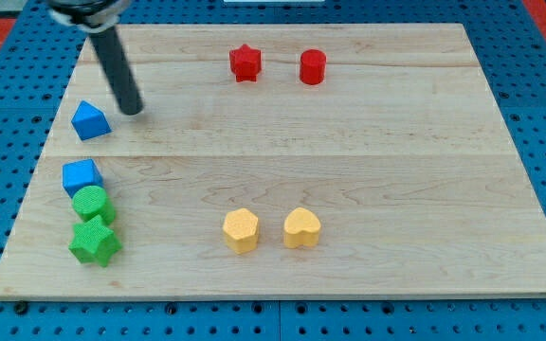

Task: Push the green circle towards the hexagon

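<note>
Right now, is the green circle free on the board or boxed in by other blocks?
Boxed in: the green circle touches the blue block above and the green star below.

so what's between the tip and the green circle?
In the camera view, two blue blocks: one just left of my tip, the other touching the green circle from above.

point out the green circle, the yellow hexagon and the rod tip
green circle [91,201]: camera view, on its round top face.
yellow hexagon [240,225]: camera view, on its flat top face.
my tip [133,109]: camera view, at the rod's very lower end, just right of the blue triangle [90,119].
</note>
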Robot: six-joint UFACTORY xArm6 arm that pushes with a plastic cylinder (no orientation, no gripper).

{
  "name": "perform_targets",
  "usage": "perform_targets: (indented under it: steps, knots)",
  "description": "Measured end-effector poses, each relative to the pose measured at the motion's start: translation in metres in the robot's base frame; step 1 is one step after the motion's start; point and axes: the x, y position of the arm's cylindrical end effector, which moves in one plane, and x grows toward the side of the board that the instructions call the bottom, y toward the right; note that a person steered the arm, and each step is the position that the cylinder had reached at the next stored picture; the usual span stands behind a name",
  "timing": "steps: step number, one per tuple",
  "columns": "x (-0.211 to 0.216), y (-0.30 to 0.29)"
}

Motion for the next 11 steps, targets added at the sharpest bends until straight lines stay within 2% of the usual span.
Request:
perform_targets:
  steps: [1,2,4,6,7,9,11]
  knots:
    - [-0.041,-0.042]
    - [-0.001,-0.138]
    - [0.126,-0.101]
    - [0.134,-0.098]
    - [0.161,-0.088]
    - [0.155,0.016]
    - [0.155,0.030]
